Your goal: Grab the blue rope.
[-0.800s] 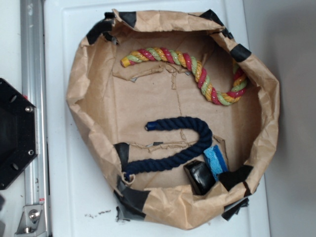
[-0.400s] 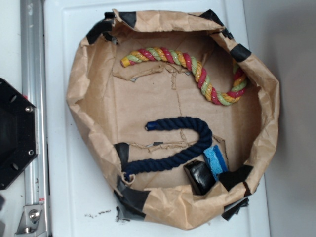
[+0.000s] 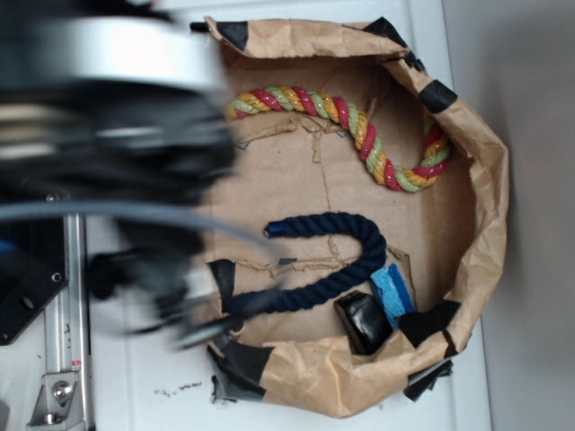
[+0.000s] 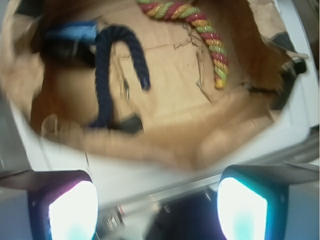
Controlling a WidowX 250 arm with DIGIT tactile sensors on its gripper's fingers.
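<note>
A white tabletop (image 3: 144,377) is lying under everything, scuffed with small dark specks near its lower edge. A silver aluminium rail (image 3: 61,359) is running along its left side, bolted at the bottom corner. To the right, a plain grey surface (image 3: 535,224) is catching soft, even light without hard shadows.

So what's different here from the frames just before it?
The robot arm has swung into the exterior view from the left, motion-blurred, and now covers the left rim of the paper bag. Nothing has been taken hold of: the wrist view shows the jaws apart and empty, short of the bag. The blue rope, the striped rope, the blue sponge and the black object lie as before.
</note>
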